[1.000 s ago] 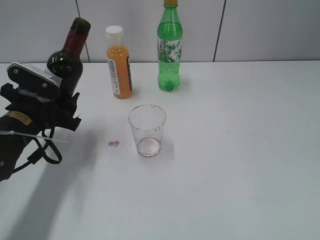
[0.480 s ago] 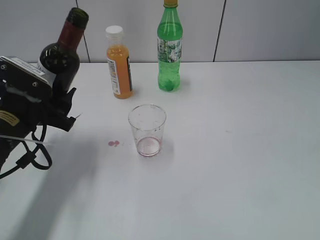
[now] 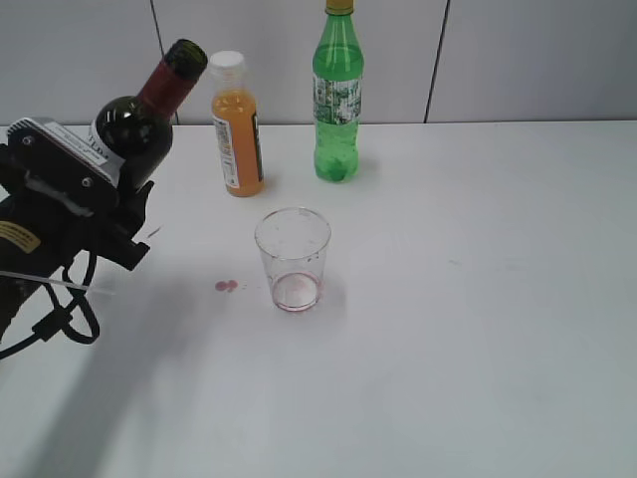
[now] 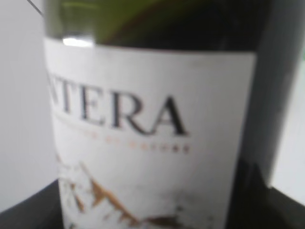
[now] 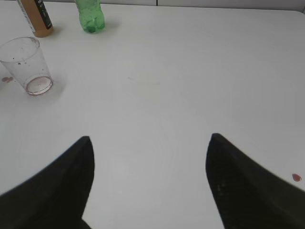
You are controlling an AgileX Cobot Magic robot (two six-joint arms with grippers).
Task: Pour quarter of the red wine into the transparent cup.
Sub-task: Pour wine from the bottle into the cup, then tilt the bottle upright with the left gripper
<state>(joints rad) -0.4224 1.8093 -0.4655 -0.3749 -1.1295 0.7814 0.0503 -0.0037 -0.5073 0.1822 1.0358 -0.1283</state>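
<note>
We see the white table [image 3: 478, 299] filling most of the exterior view, with the left arm [image 3: 45, 244] at its left edge. Compared with half a second ago, the arm has tipped its load further: the wine bottle [image 3: 139, 124] now leans more to the right, its open mouth pointing toward the orange juice bottle [image 3: 237, 124], where before it stood nearer upright. The left gripper [image 3: 114, 204] is clamped on the wine bottle's body, held above the table at the left; in the left wrist view the white label [image 4: 147, 138] fills the frame between the dark fingers [image 4: 250, 200]. The red wine inside cannot be seen through the dark glass.

The green soda bottle [image 3: 338, 95] stands upright at the back, right of the juice bottle, unmoved. The transparent cup [image 3: 293, 259] stands upright near the table's middle, well apart from the wine bottle, holding only a thin reddish film at its base. The right gripper [image 5: 147, 181] hovers over bare table with its jaws spread apart, holding nothing. Small red drops [image 3: 227, 286] lie just left of the cup.
</note>
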